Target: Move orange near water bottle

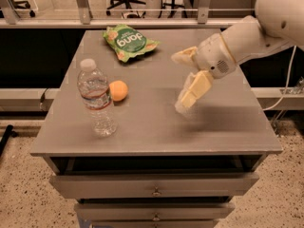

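Note:
The orange (118,90) lies on the grey table (223,127), just right of the water bottle (96,99) and touching or almost touching it. The bottle stands upright near the table's front left, clear with a white cap. My gripper (180,82) hangs over the middle right of the table, well to the right of the orange. It is open and empty, with one finger (184,56) pointing left and the other (193,92) pointing down toward the tabletop.
A green snack bag (128,42) lies at the back of the table. Drawers (152,186) sit under the tabletop. A metal railing (142,22) runs behind the table. A cable (285,87) hangs at the right.

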Robot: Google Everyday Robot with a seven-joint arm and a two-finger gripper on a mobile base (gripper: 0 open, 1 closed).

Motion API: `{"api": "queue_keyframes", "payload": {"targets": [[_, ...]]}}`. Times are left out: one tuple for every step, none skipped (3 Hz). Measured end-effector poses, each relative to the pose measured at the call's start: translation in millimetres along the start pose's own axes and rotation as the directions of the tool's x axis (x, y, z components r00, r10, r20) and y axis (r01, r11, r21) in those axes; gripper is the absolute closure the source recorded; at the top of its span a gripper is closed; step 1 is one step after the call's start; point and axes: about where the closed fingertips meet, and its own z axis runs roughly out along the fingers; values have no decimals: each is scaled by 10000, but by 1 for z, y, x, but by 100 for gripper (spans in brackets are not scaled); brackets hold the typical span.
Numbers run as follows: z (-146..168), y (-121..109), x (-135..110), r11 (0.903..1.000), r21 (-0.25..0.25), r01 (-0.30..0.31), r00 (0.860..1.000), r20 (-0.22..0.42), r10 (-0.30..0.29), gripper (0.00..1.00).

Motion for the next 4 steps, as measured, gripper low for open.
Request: {"api": "queue_keyframes", "payload": {"targets": [[-23, -14, 11, 9993, 378, -13, 10000, 66, 11, 0], [-60, -40, 21, 9959, 900, 32, 9986, 528, -80, 0], [-86, -54, 23, 9912, 1322, 92, 9955, 920, -216, 0], [-86, -54, 23, 9912, 1321, 93, 9955, 920, -216, 0]]}}
